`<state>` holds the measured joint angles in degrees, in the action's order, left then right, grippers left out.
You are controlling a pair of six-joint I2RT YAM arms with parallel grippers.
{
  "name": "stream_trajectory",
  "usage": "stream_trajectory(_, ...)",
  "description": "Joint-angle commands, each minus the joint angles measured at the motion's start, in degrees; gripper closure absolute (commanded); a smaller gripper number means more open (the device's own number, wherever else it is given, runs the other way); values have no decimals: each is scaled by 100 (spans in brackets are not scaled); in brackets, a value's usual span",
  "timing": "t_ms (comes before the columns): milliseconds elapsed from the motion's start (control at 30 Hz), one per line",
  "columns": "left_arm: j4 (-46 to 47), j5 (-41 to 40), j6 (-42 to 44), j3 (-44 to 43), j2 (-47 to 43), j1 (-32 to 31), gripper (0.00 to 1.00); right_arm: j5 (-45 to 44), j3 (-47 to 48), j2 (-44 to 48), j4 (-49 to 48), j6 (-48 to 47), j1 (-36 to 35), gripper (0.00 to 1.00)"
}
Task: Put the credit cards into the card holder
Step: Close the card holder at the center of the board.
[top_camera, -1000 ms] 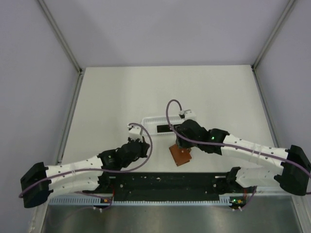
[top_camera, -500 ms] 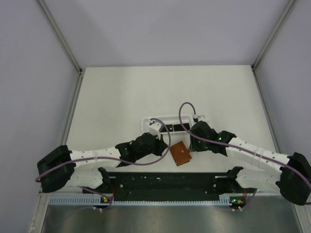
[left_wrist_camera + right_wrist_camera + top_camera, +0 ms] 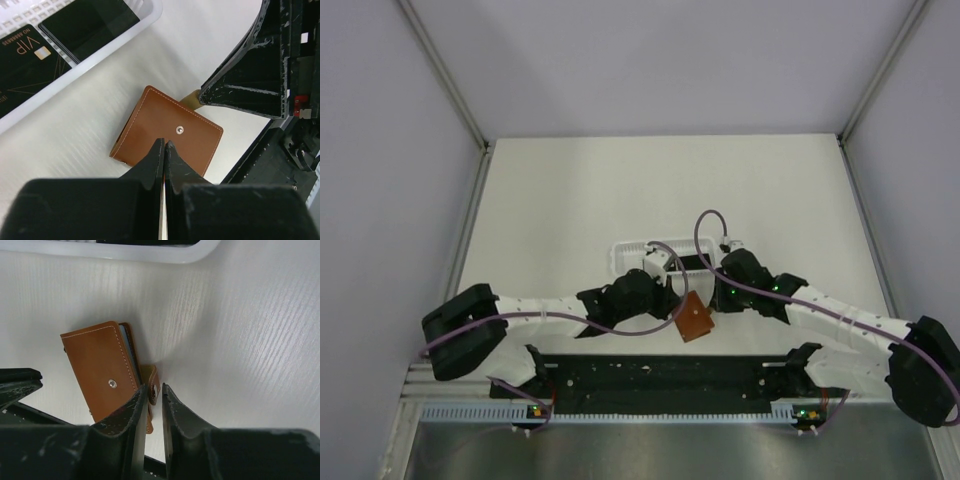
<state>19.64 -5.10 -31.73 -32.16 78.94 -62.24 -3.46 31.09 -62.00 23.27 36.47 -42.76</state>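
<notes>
The brown card holder [image 3: 693, 321] lies folded on the table between the two grippers, snap stud up. My left gripper [image 3: 164, 143] is shut and empty, its tips just over the card holder [image 3: 167, 131]. My right gripper [image 3: 155, 388] stands narrowly open at the holder's right edge, with the small clasp tab [image 3: 154, 381] in the gap between its fingers. Bluish pocket edges show along the card holder [image 3: 100, 370]. Two black credit cards lie in the white basket: a VIP card [image 3: 25, 65] and a plain one [image 3: 87, 22].
The white slotted basket [image 3: 630, 248] sits just behind the card holder, partly covered by both arms; its rim [image 3: 85, 70] also edges the top of the right wrist view as basket rim [image 3: 150, 252]. A black rail [image 3: 660, 375] runs along the near table edge.
The left arm has swung right, bringing its shut gripper over the card holder. The right gripper has narrowed around the clasp tab and shifted slightly right.
</notes>
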Motion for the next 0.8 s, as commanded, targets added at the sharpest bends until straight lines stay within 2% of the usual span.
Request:
stream_trajectory(0,575,238,26,-203,314,19,100,214,-33,12,-419,-17,102,86)
stream_trajectory(233,1085,484,-70,-220,886,19,100,294,-95,214,-542,-43,110,99)
stream_trajectory(767,1262,844,-308,-10,1387,19,100,1242,-261,-40,-1245,-237,102,100)
